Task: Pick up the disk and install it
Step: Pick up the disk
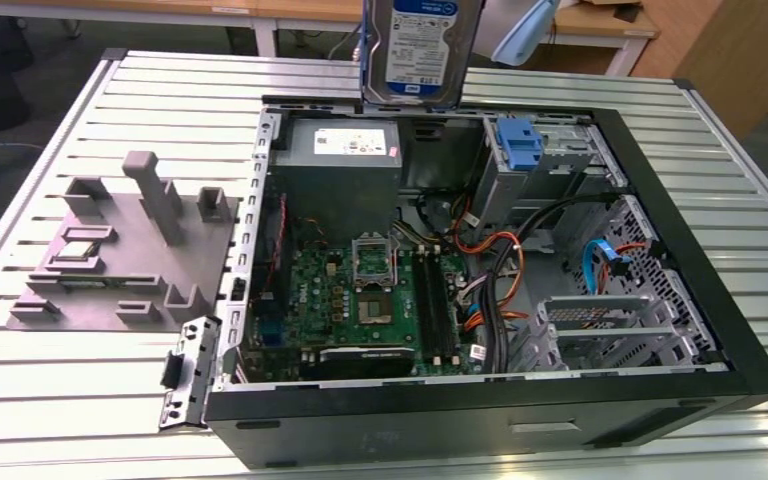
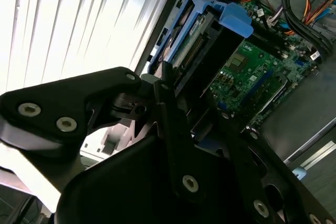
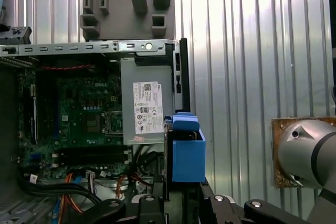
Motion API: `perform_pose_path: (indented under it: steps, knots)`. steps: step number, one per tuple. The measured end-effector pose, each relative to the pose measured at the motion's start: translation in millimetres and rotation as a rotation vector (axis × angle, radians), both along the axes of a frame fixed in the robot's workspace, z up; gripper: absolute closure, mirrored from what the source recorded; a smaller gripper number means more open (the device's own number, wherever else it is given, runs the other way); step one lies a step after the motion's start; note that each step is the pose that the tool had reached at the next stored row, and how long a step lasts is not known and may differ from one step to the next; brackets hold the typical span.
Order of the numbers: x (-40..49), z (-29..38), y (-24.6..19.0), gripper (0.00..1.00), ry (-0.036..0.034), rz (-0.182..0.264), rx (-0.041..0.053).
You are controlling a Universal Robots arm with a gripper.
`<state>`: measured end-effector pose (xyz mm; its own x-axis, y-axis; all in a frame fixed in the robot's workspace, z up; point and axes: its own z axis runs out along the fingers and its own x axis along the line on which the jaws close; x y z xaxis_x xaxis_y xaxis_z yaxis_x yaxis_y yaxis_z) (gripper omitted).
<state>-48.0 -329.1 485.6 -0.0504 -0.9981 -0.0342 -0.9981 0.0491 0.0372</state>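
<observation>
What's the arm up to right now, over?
Gripper shut on the disk. Disk held above the open computer case, not yet installed. Blue bracket inside the case.

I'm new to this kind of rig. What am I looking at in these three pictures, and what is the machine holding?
This is a single robot arm ending in a pincer. The exterior view comes from a camera off the arm. Both wrist views come from cameras riding on the arm near the pincer. On the slatted table sits an open computer case with its board exposed. Beside it, at the exterior view's left, is a grey fixture. The pincer is shut on the disk, a drive with blue rails. It is held on edge above the case's rim near the power supply and is not yet installed.
</observation>
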Motion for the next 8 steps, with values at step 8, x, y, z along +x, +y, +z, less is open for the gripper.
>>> perform_pose_path:
  steps: [8]
  knots:
    - [0.0,-0.2,-4.5,0.65,0.0001,0.0,-0.0001]
